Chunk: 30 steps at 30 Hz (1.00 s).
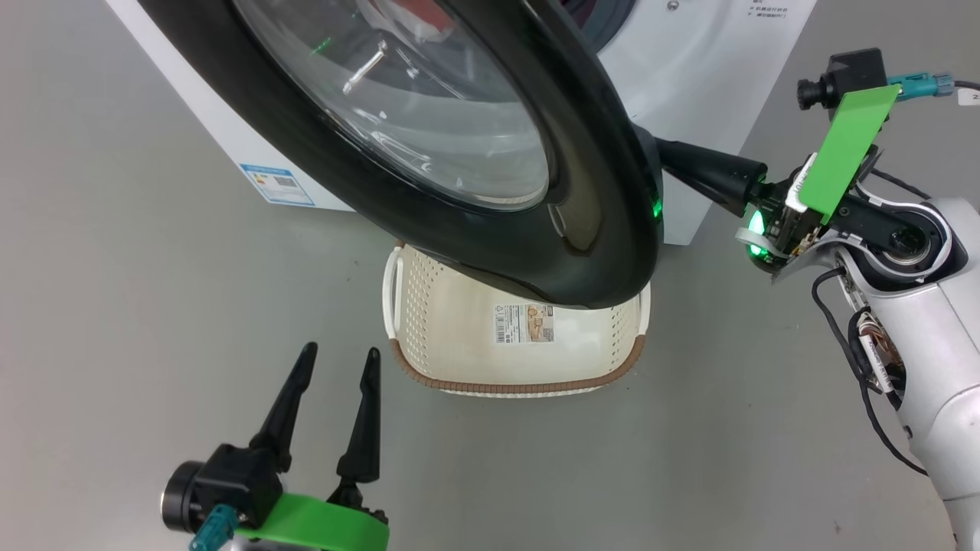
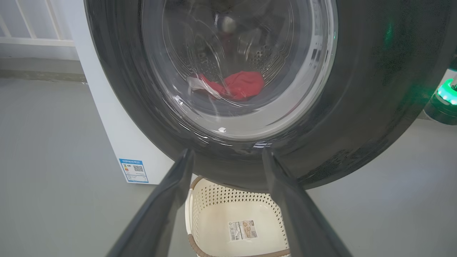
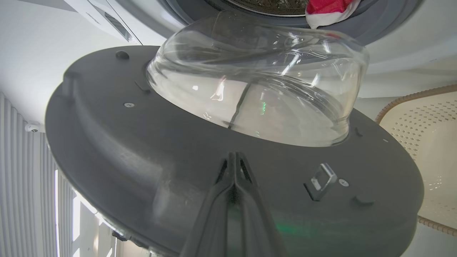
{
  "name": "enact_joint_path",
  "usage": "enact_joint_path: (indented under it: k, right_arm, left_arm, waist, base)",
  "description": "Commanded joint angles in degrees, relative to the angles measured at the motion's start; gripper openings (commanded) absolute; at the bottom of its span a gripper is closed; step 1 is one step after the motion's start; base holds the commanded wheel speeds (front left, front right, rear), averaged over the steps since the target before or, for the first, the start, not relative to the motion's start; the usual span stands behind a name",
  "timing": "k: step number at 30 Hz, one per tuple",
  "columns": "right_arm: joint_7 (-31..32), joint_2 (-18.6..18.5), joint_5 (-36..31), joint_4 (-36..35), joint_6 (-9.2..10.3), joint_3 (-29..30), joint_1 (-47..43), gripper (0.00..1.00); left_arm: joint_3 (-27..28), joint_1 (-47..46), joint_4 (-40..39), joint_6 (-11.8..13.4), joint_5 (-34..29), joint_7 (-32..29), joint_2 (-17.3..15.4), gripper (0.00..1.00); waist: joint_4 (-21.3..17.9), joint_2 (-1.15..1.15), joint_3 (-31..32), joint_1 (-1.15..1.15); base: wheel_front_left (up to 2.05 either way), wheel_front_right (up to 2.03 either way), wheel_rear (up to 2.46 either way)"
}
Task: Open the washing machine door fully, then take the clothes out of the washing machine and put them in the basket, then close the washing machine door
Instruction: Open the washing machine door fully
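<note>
Washing machine door (image 1: 429, 138) stood part-open above the basket (image 1: 521, 385). Right gripper (image 3: 234, 157), fingers closed together, lay against its inner face. Left gripper (image 1: 340, 352) was spread and empty. Judgement: push outward steadily, clear of the latch (image 3: 321, 180).

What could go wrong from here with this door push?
1. The right end effector, shut, only presses the inner face of the washing machine door; it may slide off or snag the metal latch.
2. The basket sits under the door's lower rim; clearance is unclear, so the swing could clip it.
</note>
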State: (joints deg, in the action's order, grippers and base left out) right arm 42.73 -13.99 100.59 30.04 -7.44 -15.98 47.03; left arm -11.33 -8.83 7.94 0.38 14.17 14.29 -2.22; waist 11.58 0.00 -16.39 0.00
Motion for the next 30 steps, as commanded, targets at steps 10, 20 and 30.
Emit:
enact_joint_path:
  k: [10, 20, 30]
  right_arm:
    - [-4.6, 0.0, -3.6, -1.1, -0.05, 1.2, -4.8, 1.0]
    - [-9.7, 0.2, -6.0, -0.6, -0.05, 3.2, -12.8, 1.0]
    - [-14.1, 0.3, -8.3, -1.3, -0.05, 4.4, -21.9, 1.0]
  left_arm:
    - [2.9, 1.3, -0.8, -0.9, -0.7, 0.7, -0.7, 1.0]
    - [5.4, 1.9, -0.6, -2.0, -1.6, 0.7, -0.7, 1.0]
    - [7.6, 2.8, 0.0, -2.5, -1.9, 0.7, -0.7, 1.0]
  waist:
    - [-1.0, 0.0, 1.6, 0.0]
    - [-4.0, 0.0, 2.4, 0.0]
    - [-6.6, 0.0, 3.6, 0.0]
  base:
    - [0.0, 0.0, 0.0]
    - [0.0, 0.0, 0.0]
    - [0.0, 0.0, 0.0]
